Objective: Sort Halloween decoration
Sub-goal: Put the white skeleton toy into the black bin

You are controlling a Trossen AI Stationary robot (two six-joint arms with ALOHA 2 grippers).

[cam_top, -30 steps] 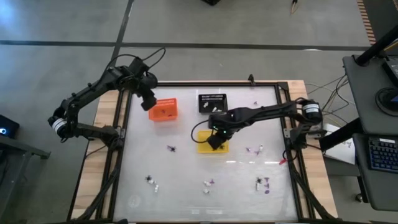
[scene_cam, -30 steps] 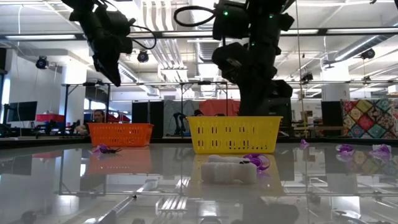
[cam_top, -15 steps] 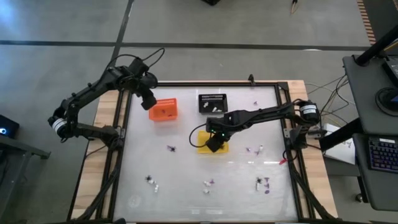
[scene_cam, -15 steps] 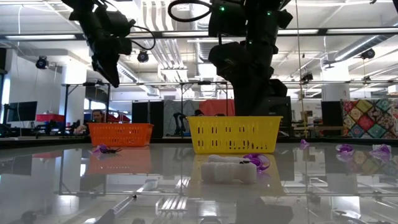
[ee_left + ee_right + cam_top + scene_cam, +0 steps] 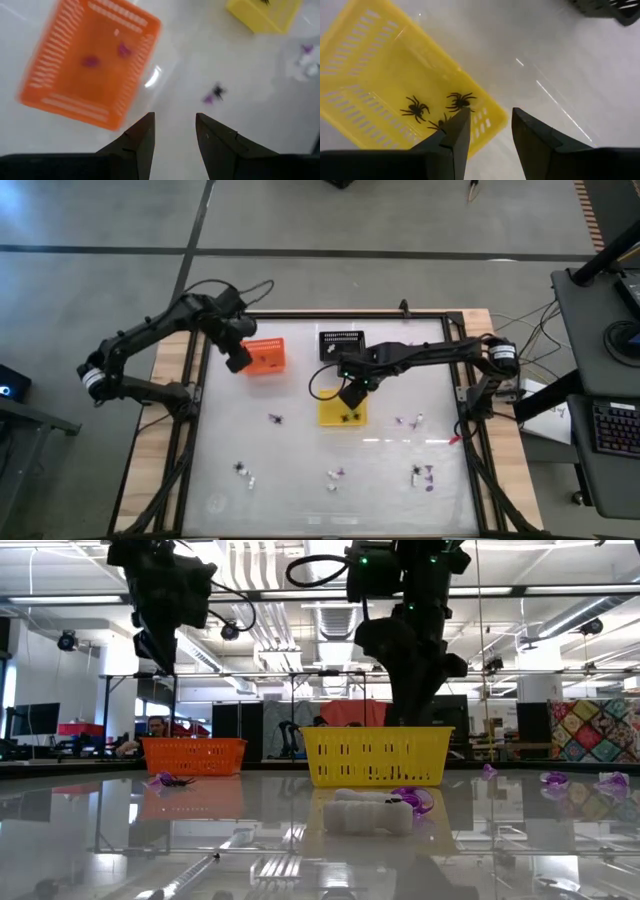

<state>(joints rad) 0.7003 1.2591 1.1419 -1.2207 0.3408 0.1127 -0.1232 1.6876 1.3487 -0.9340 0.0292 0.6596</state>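
Note:
The Halloween decoration lies scattered. Three black spiders (image 5: 415, 108) sit in the yellow basket (image 5: 342, 412), and purple pieces (image 5: 91, 61) lie in the orange basket (image 5: 266, 355). Loose pieces (image 5: 274, 418) rest on the white table, and more of them (image 5: 420, 473) lie toward its near edge. My right gripper (image 5: 490, 131) hangs open above the yellow basket's far rim, holding nothing. My left gripper (image 5: 174, 132) hovers open beside the orange basket's left side (image 5: 238, 360), also with nothing between its fingers.
A black basket (image 5: 341, 345) stands at the far middle, just beyond the yellow one. In the low view, white and purple pieces (image 5: 375, 812) lie in front of the yellow basket (image 5: 377, 756). A black frame (image 5: 190, 430) borders the table.
My right gripper has risen out of the yellow basket and drifted a little toward the far edge; a black spider now shows where it stood. My left gripper has swung toward the near edge along the orange basket's left side and has turned.

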